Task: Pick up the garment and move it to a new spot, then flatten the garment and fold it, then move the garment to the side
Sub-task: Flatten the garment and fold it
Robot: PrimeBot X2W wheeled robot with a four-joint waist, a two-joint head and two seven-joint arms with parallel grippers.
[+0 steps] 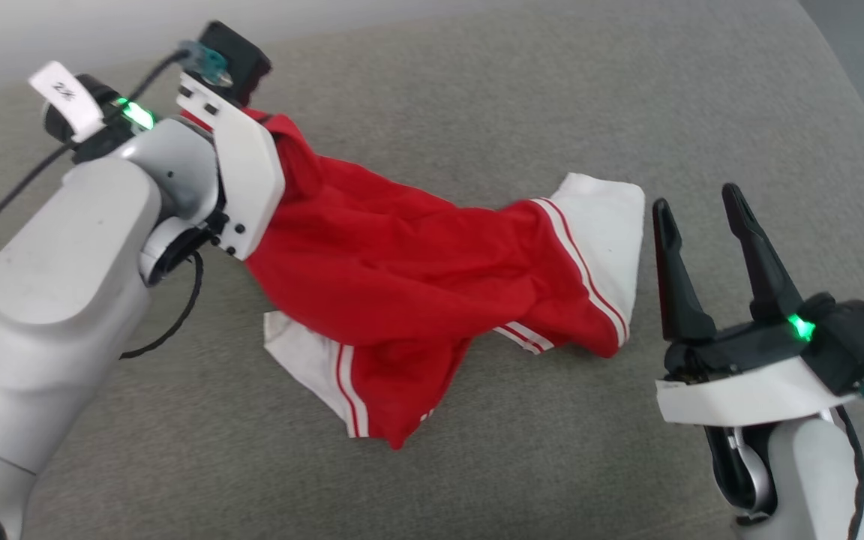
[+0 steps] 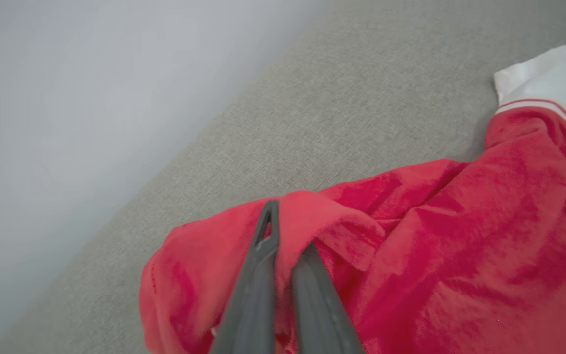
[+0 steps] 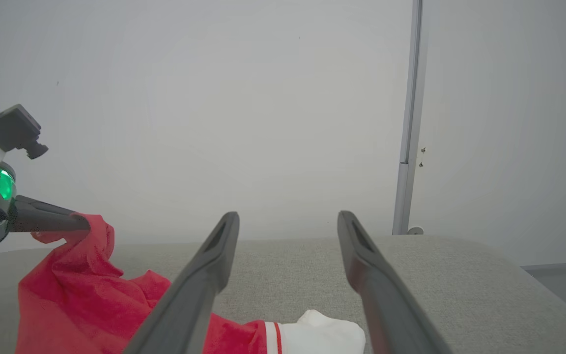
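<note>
1 garment (image 1: 402,277): thin, crumpled; long axis left-right, white cuff (image 1: 604,225) rightward.
My left gripper (image 2: 288,228): pinching it.
My right gripper (image 1: 696,199): wide.

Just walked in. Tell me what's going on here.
The robot's left gripper has its jaws shut on one end of the red sports garment, holding that end up off the grey upholstered surface while the rest lies crumpled on it. The right gripper sits open beside the garment's white cuff band, holding nothing. Nothing is flattened or folded yet.
</note>
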